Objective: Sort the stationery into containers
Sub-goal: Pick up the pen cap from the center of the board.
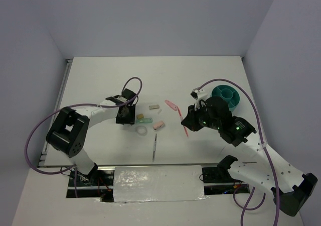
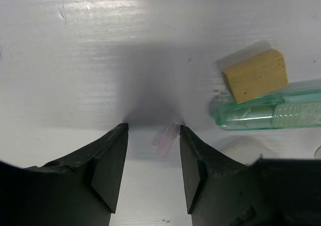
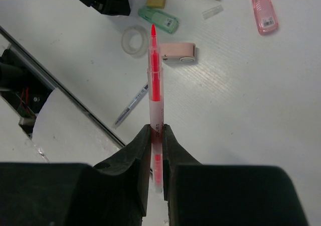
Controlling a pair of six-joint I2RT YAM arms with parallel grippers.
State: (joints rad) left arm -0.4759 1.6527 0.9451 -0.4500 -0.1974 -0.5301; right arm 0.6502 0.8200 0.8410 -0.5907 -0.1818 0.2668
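Note:
My right gripper (image 3: 158, 130) is shut on a pink pen (image 3: 155, 80), held above the table with its tip pointing away; from above, the pen (image 1: 185, 128) lies across the right gripper's fingertips. The teal organiser (image 1: 226, 96) stands behind the right arm. My left gripper (image 2: 153, 128) is open, low over the table, with a small pale pink clear piece (image 2: 168, 138) lying between its fingertips against the right one. A tan block (image 2: 256, 75) and a green clear item (image 2: 271, 113) lie just right of it.
Between the arms lie a tape ring (image 1: 142, 130), a pink block (image 1: 158, 125), a grey eraser (image 1: 154, 106), a pink flat item (image 1: 172, 105) and a grey pen (image 1: 154, 148). A foil-covered panel (image 1: 158, 183) lines the near edge.

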